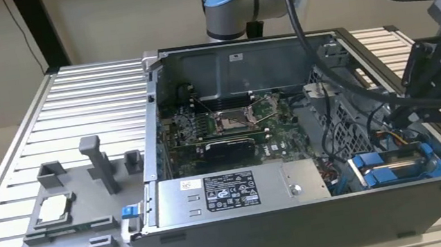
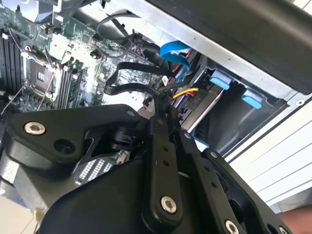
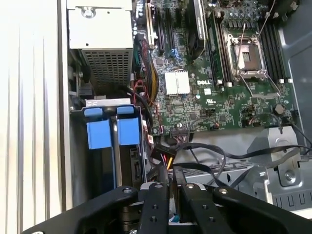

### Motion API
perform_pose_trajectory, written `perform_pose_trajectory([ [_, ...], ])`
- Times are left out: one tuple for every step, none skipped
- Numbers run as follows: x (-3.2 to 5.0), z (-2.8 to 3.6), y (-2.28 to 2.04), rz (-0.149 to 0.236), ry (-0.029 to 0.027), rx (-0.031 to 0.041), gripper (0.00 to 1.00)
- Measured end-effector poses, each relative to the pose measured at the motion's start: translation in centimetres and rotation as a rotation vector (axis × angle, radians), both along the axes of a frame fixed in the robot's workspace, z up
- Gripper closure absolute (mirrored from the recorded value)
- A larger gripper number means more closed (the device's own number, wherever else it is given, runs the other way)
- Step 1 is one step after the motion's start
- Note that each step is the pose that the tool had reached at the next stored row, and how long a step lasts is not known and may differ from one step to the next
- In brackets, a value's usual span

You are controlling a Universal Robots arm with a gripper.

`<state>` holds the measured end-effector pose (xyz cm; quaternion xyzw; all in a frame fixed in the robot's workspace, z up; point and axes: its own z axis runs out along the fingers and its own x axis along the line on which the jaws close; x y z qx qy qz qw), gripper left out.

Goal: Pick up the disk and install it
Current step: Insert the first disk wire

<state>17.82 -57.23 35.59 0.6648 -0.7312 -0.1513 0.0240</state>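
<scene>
Computer case (image 1: 304, 222) open on slatted table (image 1: 70, 99) | gripper (image 3: 173, 183) at case's right side on the exterior view's right, fingers (image 3: 161, 195) together, holding nothing | disk (image 1: 395, 167) seated in drive bay, blue rails showing, label hidden.

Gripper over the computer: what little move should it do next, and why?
Probably rise straight up. The disk with blue rails seems to sit in its bay already, and the shut gripper hangs empty right beside loose cables.
</scene>
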Motion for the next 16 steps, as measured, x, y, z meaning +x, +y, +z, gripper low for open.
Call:
perform_pose_trajectory([
  [-0.13, 0.09, 0.00, 0.000, 0.0000, -0.0001, 1.00],
  [-0.28, 0.18, 0.00, 0.000, 0.0000, -0.0001, 1.00],
  [-0.43, 0.27, 0.00, 0.000, 0.0000, -0.0001, 1.00],
  [-0.57, 0.33, 0.00, 0.000, -0.0002, -0.0002, 1.00],
  [-0.66, 0.35, -0.01, 0.000, -0.0002, -0.0003, 1.00],
  [-0.68, 0.34, -0.01, 0.000, -0.0002, -0.0003, 1.00],
  [-0.68, 0.35, -0.01, 0.000, -0.0002, -0.0004, 1.00],
  [-0.68, 0.35, -0.01, 0.000, -0.0002, -0.0004, 1.00],
  [-0.69, 0.35, 0.00, 0.000, -0.0002, -0.0004, 1.00],
  [-0.70, 0.35, 0.00, 0.000, -0.0002, -0.0005, 1.00],
  [-0.70, 0.35, 0.00, 0.000, -0.0002, -0.0004, 1.00],
  [-0.70, 0.38, 0.00, 0.000, -0.0002, -0.0010, 1.00],
  [-0.70, 0.45, 0.00, 0.000, -0.0001, -0.0027, 1.00],
  [-0.72, 0.54, 0.00, 0.000, -0.0001, -0.0064, 1.00],
  [-0.75, 0.59, 0.00, 0.000, -0.0001, -0.0124, 1.00],
  [-0.79, 0.66, 0.00, 0.000, -0.0002, -0.0198, 1.00],
])
